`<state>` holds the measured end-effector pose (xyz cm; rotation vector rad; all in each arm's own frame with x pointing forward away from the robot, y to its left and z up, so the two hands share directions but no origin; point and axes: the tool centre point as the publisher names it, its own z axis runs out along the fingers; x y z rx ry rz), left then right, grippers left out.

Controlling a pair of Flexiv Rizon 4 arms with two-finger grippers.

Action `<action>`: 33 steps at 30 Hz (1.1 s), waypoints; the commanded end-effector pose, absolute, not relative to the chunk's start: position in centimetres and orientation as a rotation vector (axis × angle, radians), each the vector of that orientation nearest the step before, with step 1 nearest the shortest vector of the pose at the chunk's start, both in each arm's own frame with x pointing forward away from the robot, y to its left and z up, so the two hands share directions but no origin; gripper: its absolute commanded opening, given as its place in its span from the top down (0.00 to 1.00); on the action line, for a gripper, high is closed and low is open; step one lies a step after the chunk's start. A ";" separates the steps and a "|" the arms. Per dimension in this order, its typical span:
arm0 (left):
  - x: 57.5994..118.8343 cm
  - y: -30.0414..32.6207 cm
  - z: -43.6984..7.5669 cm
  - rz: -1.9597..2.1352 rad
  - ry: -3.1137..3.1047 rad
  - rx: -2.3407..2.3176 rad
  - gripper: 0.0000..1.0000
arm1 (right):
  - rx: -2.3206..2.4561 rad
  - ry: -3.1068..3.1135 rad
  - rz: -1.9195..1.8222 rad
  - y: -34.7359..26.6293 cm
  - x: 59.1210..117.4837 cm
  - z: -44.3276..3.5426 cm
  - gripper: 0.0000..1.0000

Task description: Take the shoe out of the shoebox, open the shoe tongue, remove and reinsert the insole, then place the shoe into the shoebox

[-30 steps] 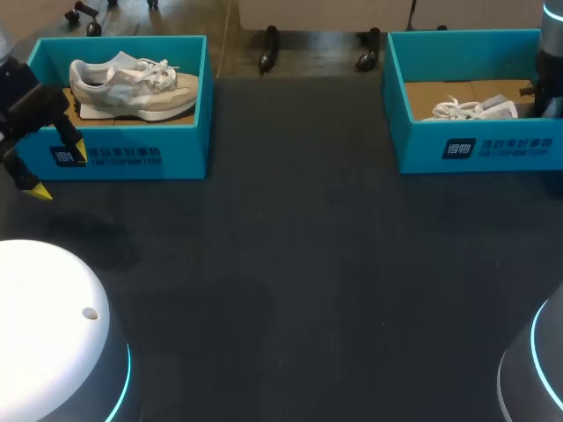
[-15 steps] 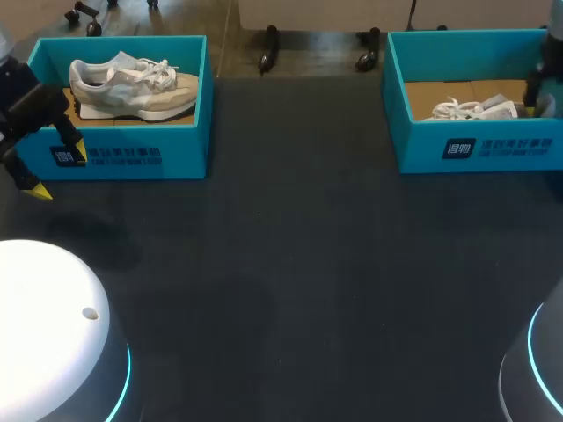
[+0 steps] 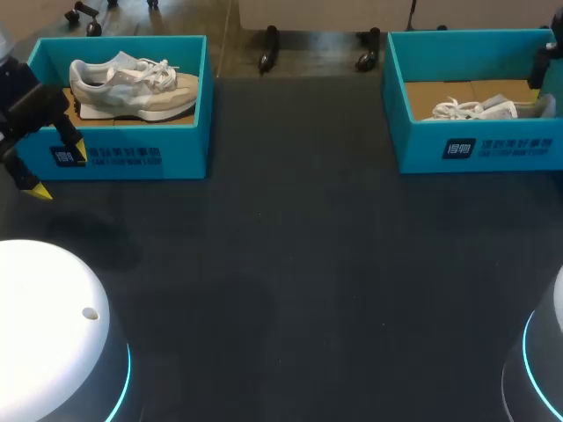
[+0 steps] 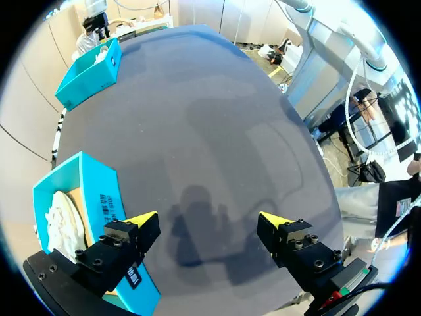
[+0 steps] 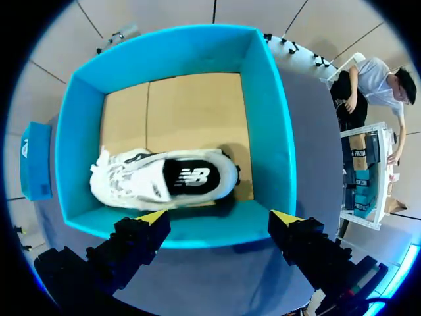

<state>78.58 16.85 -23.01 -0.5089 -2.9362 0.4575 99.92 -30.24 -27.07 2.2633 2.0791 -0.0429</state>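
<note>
A white shoe (image 5: 164, 179) lies on its sole in the right teal shoebox (image 5: 268, 131), its dark insole showing through the opening. My right gripper (image 5: 218, 217) hangs open above the box's near wall, with nothing between its fingers. In the head view that shoe (image 3: 479, 109) rests in the right shoebox (image 3: 475, 148) at the back right, and only a dark piece of my right arm (image 3: 544, 61) shows at the edge. My left gripper (image 3: 60, 171) stands open in front of the left shoebox (image 3: 123, 154), holding nothing.
The left shoebox holds a second pale shoe (image 3: 132, 86). In the left wrist view that box (image 4: 99, 204) sits beside one finger of my left gripper (image 4: 207, 218), above dark table (image 4: 217, 131). The right box (image 4: 89, 69) shows far across it.
My right gripper has opened, let go of the shoe in the right box and pulled up and away. The shoe's heel now shows. My left arm has stayed still.
</note>
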 end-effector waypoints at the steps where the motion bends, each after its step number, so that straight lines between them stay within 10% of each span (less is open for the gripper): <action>1: 78.6 16.9 -23.0 0.453 -2.935 -0.510 0.00 | 2.229 2.079 0.005 -29.3 97.1 -24.6 0.00; 33: 78.7 16.7 -22.8 0.426 -2.936 -0.468 0.00 | 2.198 2.085 -0.034 -25.1 88.3 -22.1 0.00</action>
